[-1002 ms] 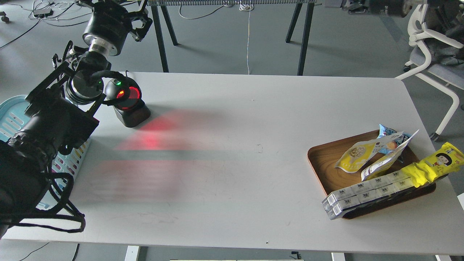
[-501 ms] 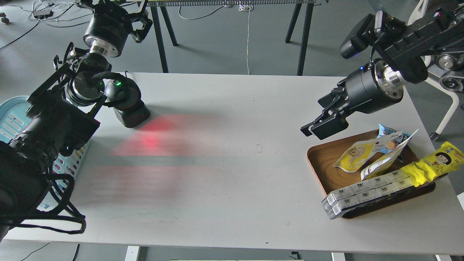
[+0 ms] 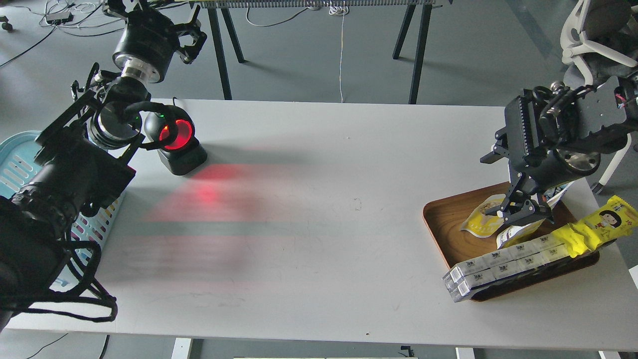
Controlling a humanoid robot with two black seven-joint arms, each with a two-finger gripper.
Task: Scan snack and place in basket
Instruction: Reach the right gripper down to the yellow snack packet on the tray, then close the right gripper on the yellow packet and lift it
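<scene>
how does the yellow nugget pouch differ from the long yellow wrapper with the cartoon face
The snack lies inside the wooden tray, partly under the right gripper; the long wrapper juts past the tray's rim, uncovered. The snack is short and broad, the wrapper long and narrow. Both are mainly yellow.

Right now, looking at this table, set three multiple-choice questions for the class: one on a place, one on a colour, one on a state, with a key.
1. Where is the snack?
A. on the wooden tray
B. in the basket
C. beside the scanner

2. What colour is the basket?
A. red
B. light blue
C. black

3. Where is the right gripper?
A. above the scanner
B. inside the basket
C. down over the snack

Key: 1 A, the pouch lies on the tray. 2 B, its slotted side is pale blue. 3 C, its fingers reach the pouch.
</scene>
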